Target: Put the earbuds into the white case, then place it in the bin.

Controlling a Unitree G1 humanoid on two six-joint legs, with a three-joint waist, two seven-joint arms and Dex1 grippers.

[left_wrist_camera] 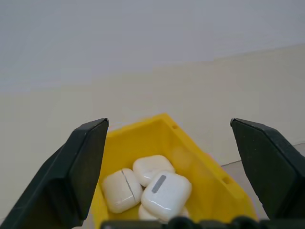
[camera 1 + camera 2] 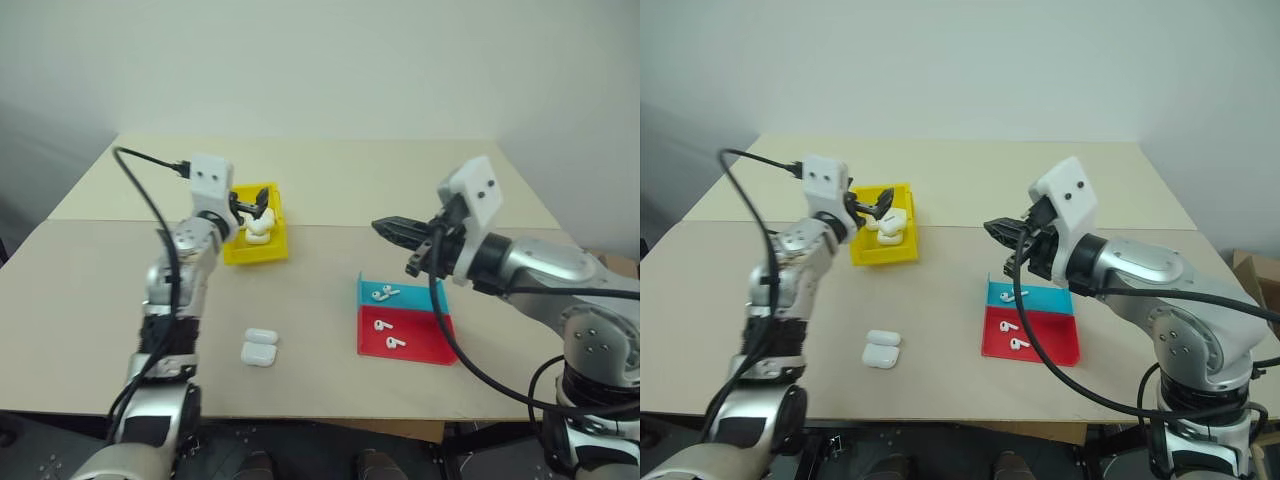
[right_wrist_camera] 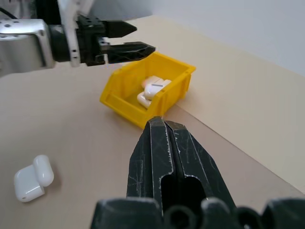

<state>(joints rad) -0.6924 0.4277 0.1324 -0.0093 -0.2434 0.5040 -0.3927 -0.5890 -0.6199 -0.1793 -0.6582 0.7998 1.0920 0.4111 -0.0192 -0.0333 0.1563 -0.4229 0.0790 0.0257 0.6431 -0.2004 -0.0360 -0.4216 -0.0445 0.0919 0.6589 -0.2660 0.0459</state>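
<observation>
Four cases point(image 1: 152, 188) already lie piled in the bin point(image 2: 256, 245), which sits at about 10 o'clock from the table's centre. My left gripper point(image 2: 250, 205) hangs well above that pile with its fingers spread wide and empty; the case it served is in the bin. My right gripper point(image 2: 398, 229) hovers above the teal tray point(image 2: 400, 296) with its fingers pressed together, holding nothing.

One more case lies open at 7 o'clock, well apart from the bin. Earbuds point(image 2: 384, 293) rest on the teal tray and on the red tray point(image 2: 403, 334) at 4 o'clock, which touches the teal one.

Risks, in my judgement:

1. The left fingers are well clear of the bin wall. Lower down, a sideways withdrawal could hook the rim and drag or tip the light bin.
2. The pile in the bin is loose. Another case dropped on it could slide over the wall.
3. Earbuds are tiny and glossy. A pinch off centre may flick one out of its tray.
4. The lid and body of the case at 7 o'clock are joined; grasping one may shove the other.
</observation>
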